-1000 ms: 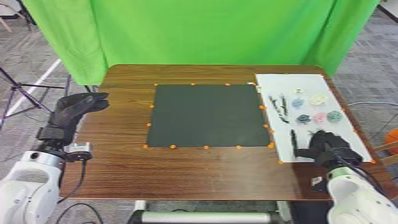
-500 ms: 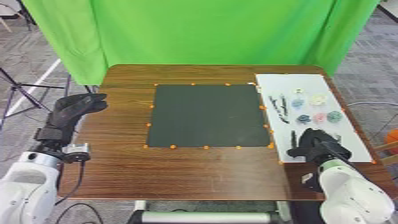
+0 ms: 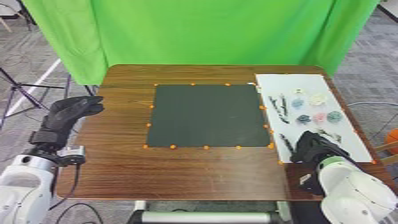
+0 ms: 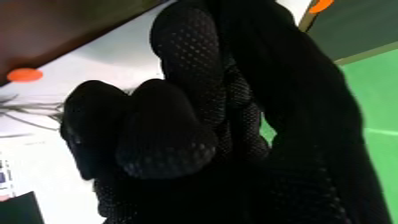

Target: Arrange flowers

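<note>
In the head view, my right hand (image 3: 316, 146) is low over the near part of the white sheet (image 3: 286, 81). A dark stick (image 3: 286, 142) slants just left of it, its lower end close to the glove; contact is unclear. A thin grey-green sprig (image 3: 330, 135) lies at the hand's right. Farther up are dark twigs (image 3: 283, 107) and small pale, blue, pink and green flowers (image 3: 334, 116). My left hand (image 3: 69, 111) is open at the table's left edge. In the right wrist view, my right hand (image 4: 191, 132) is near thin sprig strands (image 4: 34, 107).
A dark square mat (image 3: 209, 115) lies mid-table, with orange markers (image 3: 173, 146) around its edge. The brown wooden table (image 3: 213, 175) has a green curtain (image 3: 222, 35) behind it. An orange marker (image 4: 24, 75) shows at the white sheet's edge in the right wrist view.
My right hand has shifted left and slightly back toward the robot, uncovering the sprig. The dark stick has moved left and now slants. My left hand has drifted slightly left.
</note>
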Available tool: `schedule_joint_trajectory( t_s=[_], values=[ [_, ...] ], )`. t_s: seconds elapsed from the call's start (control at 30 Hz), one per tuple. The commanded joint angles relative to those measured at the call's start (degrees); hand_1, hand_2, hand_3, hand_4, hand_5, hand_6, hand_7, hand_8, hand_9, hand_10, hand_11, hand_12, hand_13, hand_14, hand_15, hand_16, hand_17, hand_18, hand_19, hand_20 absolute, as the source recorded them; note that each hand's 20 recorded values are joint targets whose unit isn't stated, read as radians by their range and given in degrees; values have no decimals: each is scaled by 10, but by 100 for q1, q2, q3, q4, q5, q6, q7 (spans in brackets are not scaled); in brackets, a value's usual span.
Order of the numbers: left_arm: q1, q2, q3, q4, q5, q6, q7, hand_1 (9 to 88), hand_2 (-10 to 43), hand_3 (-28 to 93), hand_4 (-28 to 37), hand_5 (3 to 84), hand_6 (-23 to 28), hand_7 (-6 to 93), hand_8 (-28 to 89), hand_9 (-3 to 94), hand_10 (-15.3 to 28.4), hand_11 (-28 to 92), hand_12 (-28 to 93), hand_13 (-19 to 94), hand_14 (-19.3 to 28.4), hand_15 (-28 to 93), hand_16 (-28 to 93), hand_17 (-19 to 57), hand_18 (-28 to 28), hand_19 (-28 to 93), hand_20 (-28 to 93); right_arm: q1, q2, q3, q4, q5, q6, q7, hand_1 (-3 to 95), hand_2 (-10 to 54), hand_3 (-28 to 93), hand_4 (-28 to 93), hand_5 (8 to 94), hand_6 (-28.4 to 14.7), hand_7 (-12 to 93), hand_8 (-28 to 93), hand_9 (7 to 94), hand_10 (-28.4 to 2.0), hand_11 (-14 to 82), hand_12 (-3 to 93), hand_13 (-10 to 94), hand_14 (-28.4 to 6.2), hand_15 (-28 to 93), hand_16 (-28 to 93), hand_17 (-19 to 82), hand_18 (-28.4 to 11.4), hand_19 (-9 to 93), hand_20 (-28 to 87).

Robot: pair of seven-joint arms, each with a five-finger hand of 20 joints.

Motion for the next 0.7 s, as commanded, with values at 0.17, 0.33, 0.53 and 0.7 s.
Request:
schedule_joint_trajectory(
  t_s=[0.17,0.33,0.53,0.7],
  values=[
    [10,-24,58,-15,-47,-201,-155,304,-6,598,-180,498,62,165,-72,498,155,249,124,400,191,241,-36,62,111,128,125,-148,-110,65,205,1219,323,-214,591,-94,513,-7,758,-34,289,333,886,-128,429,304,931,-25,635,399,675,-138,932,579],
    [-31,14,54,-8,-54,-166,-131,303,-4,598,-183,497,62,163,-72,497,154,249,124,399,191,240,-35,61,112,127,124,-171,-69,234,111,1107,977,-421,565,-95,555,11,770,-37,302,338,893,-125,457,298,936,-21,664,387,687,-144,932,617],
    [19,40,20,-28,-76,-59,-81,302,-4,600,-182,497,63,164,-71,498,156,251,125,400,190,241,-34,60,112,127,124,-177,-47,430,-52,915,1449,-568,551,-95,580,33,776,-43,313,339,899,-122,473,290,937,-16,681,372,697,-143,932,629],
    [46,87,49,1,-127,70,-28,303,-3,598,-182,499,63,164,-71,499,154,252,125,400,191,241,-35,60,112,127,124,-109,-20,466,-158,1004,1442,-633,546,-95,583,42,777,-44,320,336,900,-120,477,288,937,-15,687,366,700,-142,932,632]
  ],
)
